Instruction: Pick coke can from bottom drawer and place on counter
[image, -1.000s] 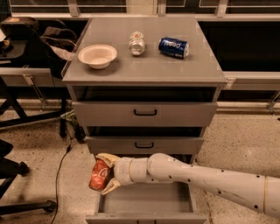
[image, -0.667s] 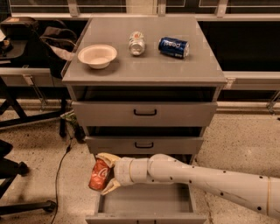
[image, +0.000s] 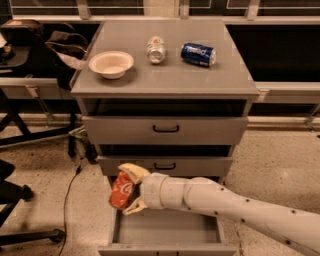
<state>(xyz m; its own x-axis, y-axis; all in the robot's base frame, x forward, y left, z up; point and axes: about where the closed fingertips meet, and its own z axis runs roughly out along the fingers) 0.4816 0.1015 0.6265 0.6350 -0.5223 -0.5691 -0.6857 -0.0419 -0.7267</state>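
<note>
Over the open bottom drawer (image: 170, 231), at its left front corner, my gripper (image: 126, 190) is clamped across the coke can (image: 120, 192), one finger above it and one below. The can is tilted and clear of the drawer floor, in front of the middle drawer's (image: 200, 166) left end.

As I read it, the step in hand is the lift and carry up to the bench (image: 165, 80). To do it well I would draw the can outward first, away from the cabinet face. Both upper drawers stand slightly proud, and the bench edge overhangs them, so a straight vertical rise risks catching the can or the arm (image: 225, 205) on a drawer front. Once clear, I would raise it well above the bench edge before moving inward. I would aim for the bare front strip of the bench. The bowl (image: 111, 64) sits at the left, the silver can (image: 156, 49) and the Pepsi can (image: 198, 53) lie toward the back, and I want no contact with any of them. I would level the can before setting it down, since it is held at a slant.

Against the frame a second ago, the can and gripper sit slightly higher and nearer the middle drawer's front; everything on the bench is unmoved.
</note>
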